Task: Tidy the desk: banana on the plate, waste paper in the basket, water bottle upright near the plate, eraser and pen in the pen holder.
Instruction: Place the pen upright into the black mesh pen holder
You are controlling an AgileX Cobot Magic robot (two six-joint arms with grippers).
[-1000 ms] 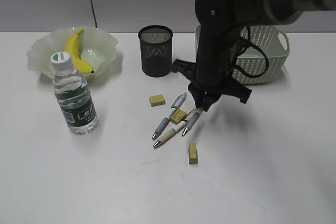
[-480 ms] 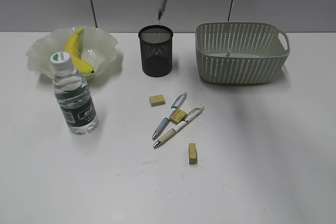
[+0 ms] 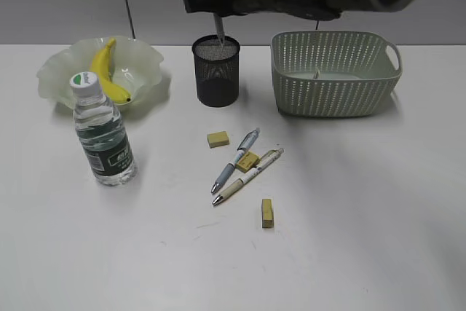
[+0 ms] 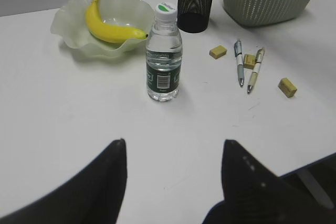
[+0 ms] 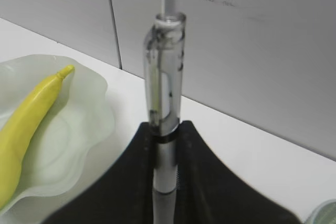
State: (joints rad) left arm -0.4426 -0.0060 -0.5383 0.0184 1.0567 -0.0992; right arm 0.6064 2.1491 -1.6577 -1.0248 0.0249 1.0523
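Banana (image 3: 104,69) lying in plate (image 3: 58,71); water bottle (image 3: 103,131) upright just in front. Left gripper (image 4: 173,182) over bare desk (image 3: 364,238), fingers (image 4: 113,179) apart, holding nothing. Right gripper (image 5: 167,182) clamped on pen (image 5: 165,98), pen vertical, tip at pen holder (image 3: 216,71) mouth. Basket (image 3: 335,72) far right.

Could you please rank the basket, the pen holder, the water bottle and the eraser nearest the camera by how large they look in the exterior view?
1. Basket, clearly largest.
2. Water bottle, though it stands nearer the camera, which inflates it.
3. Pen holder, shorter than the bottle and set farther back.
4. Eraser, smallest by far.
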